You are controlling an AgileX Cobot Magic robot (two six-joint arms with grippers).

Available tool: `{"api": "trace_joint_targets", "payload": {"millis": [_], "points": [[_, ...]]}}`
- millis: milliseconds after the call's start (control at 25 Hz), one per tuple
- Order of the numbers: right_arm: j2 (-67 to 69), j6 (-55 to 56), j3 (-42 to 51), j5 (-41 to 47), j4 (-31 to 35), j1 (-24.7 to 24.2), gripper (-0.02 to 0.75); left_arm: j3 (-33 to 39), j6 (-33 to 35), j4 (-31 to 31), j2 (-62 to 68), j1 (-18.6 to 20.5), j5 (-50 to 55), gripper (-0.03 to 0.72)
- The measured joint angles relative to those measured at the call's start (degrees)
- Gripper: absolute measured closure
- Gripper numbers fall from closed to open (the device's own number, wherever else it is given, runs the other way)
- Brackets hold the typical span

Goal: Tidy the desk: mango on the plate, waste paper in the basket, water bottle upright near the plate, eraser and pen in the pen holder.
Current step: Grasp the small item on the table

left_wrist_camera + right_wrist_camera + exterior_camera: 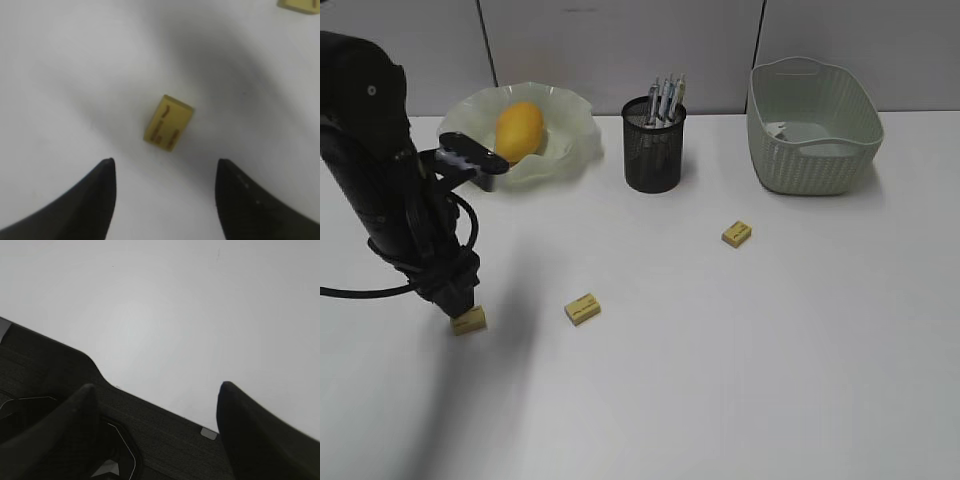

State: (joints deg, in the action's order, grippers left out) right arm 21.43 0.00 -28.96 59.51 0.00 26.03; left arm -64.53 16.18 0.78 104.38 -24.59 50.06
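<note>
Plain white counter (740, 380) against grey wall panels, so not much clutter for us to dodge. Our left gripper (165, 172) hangs right above the eraser (168, 122) at about 8 o'clock on the counter, fingers (95, 200) spread with nothing between them, probably lined up for a straddling grab. That eraser is a small yellow block with dark print, lying flat and skewed. Two more erasers (582, 308) sit toward the middle. Pen holder (653, 150) waits at 12, mango (518, 130) already on the plate (575, 135). Right gripper (157, 405) is spread and empty too.
</note>
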Motion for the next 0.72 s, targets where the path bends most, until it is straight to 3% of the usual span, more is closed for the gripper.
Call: {"api": "trace_joint_targets", "payload": {"millis": [280,720], "points": [[0.00,0.00,0.00,0.00,0.00,0.00,0.155,-0.02,4.23,0.07,3.68,0.00,-1.85,0.210],[0.00,0.00,0.00,0.00,0.00,0.00,0.155,-0.12,5.28,0.72,8.05,0.00,-5.39,0.225]]}}
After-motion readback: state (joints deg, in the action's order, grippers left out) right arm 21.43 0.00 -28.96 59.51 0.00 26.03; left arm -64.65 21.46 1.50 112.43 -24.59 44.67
